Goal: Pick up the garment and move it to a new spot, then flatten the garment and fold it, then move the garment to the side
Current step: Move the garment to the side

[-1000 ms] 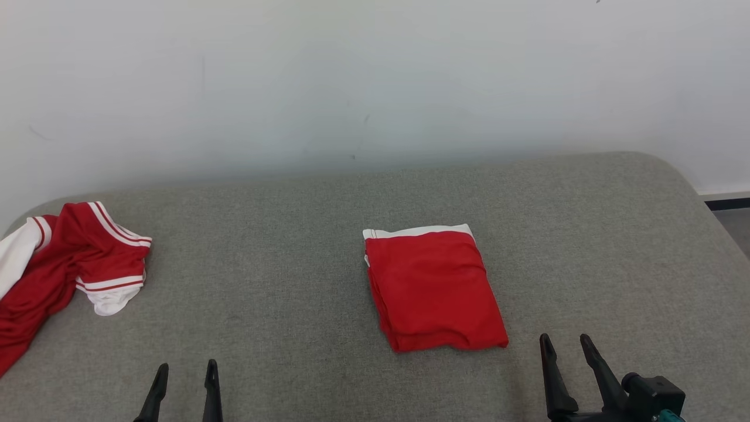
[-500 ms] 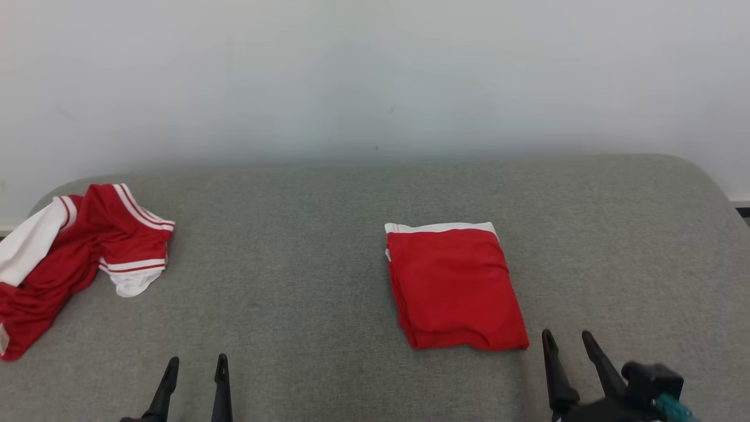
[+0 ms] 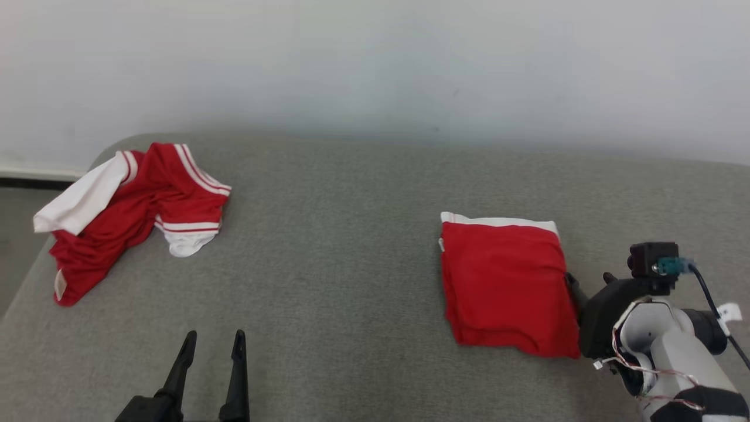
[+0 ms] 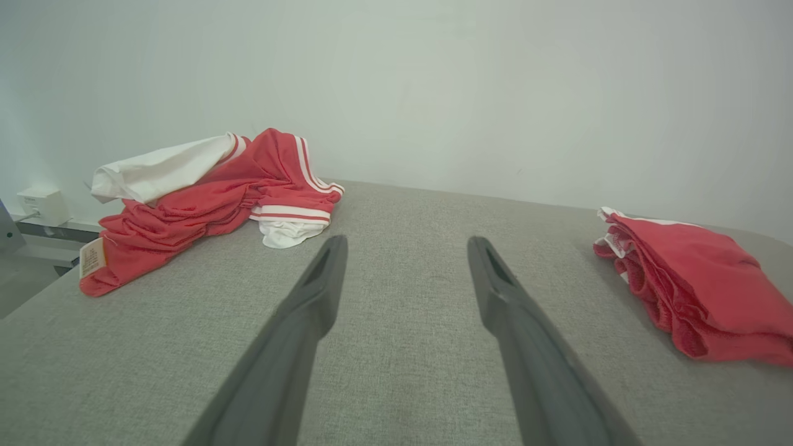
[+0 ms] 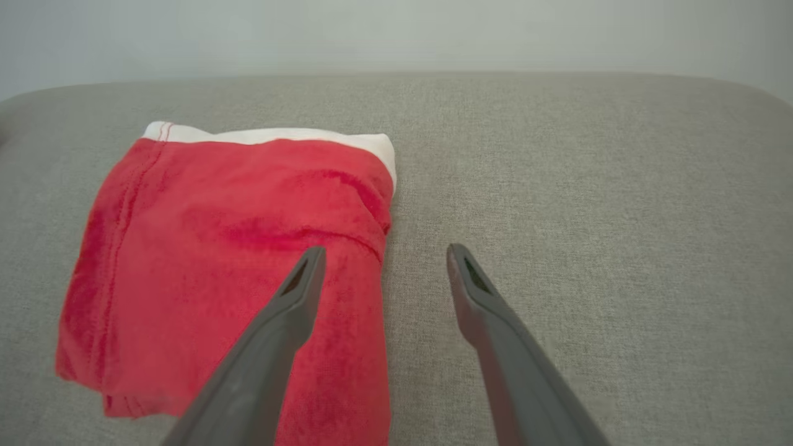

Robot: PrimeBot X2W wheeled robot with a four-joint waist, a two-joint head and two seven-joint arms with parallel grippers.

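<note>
We've got both tools fully spread, nothing held. Our left gripper (image 3: 214,335) sits at the bottom left of the head view, over the bare grey cushion (image 3: 351,193). Our right gripper (image 5: 385,249) is at the right edge of the folded red garment (image 3: 507,284). In the right wrist view one finger overlies the fabric's edge and the other is over bare cushion; we can't tell if it touches the cloth. The folded red garment lies flat, right of centre in the head view, white band toward the wall (image 3: 375,58). The crumpled red-and-white garment (image 3: 132,205) is upper left, well apart.
</note>
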